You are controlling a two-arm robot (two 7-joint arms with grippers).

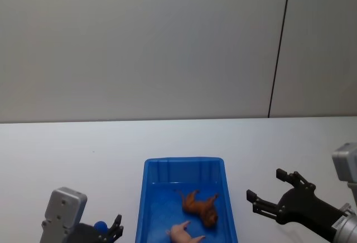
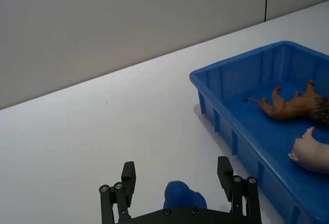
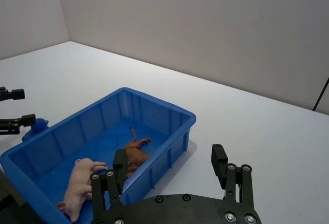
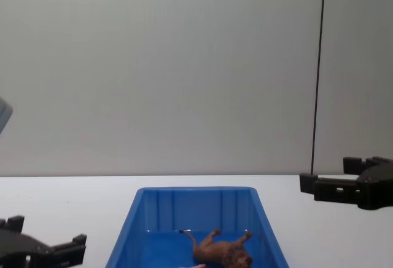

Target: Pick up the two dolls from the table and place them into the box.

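**Inventory: both dolls in the box, pincers empty**

- Box (image 1: 149, 209): blue bin, near centre of the white desk (image 1: 67, 148), between my two arms.
- Lion (image 1: 201, 207): reddish-brown, lying on its side on the box floor, legs up, towards the right wall.
- Pig (image 1: 184, 234): pale pink, also on the box floor, just near of the lion; I cannot tell whether they touch.
- Blue lumpy toy: small, on the desk left of the box, sitting between the left pincer's fingers; not a task item.
- Left pincer (image 2: 177, 183): near left, low over the desk, fingers spread, grasping nothing; the blue toy lies loose in its gap.
- Right pincer (image 1: 269, 192): right of the box, raised above the desk, fingers spread and empty.

Status, as I judge it: no doll lies on the desk, both are inside the box, so the placing looks done. What I would see left is drawing both arms back without nudging the blue toy or the box.
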